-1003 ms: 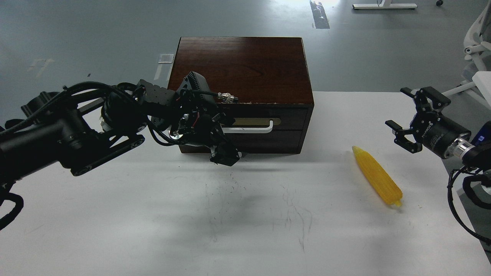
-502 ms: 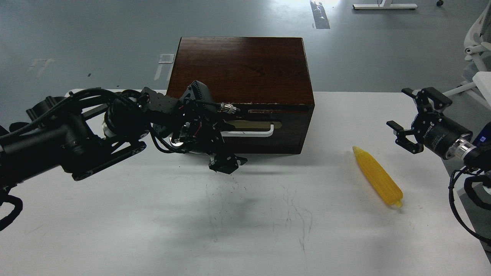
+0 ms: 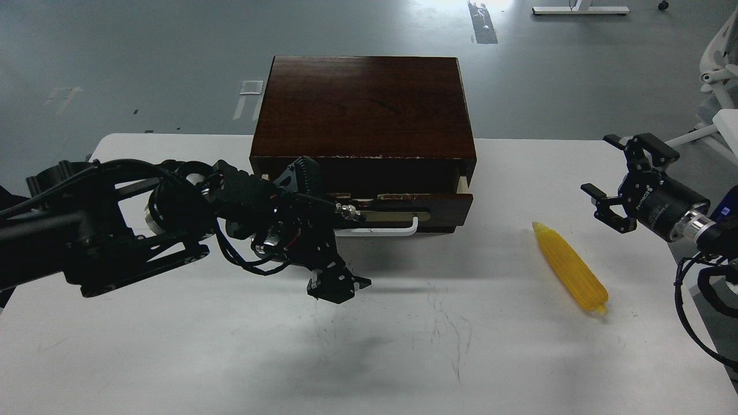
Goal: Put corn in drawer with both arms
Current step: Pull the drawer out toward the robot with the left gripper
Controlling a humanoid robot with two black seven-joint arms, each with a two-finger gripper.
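The drawer (image 3: 441, 206) of the dark-brown wooden cabinet (image 3: 363, 104) stands pulled out a little, and a sliver of its pale side (image 3: 461, 184) shows. Its white bar handle (image 3: 383, 232) shows to the right of my left arm. My left gripper (image 3: 335, 285) is dark, with its tips below and in front of the handle's left end. Its fingers are open, but I cannot tell whether they touch the handle. The yellow corn (image 3: 569, 268) lies on the white table (image 3: 173, 346) at the right. My right gripper (image 3: 606, 178) hovers open and empty above and to the right of the corn.
The cabinet stands at the table's far edge, in the middle. A plain dark panel (image 3: 444, 229) sits under the drawer. A white chair (image 3: 718, 63) stands off the table at the far right. Grey floor lies beyond the table.
The drawer has slid out toward me. My left gripper has moved toward me and down with it. The right gripper and the corn have barely moved.
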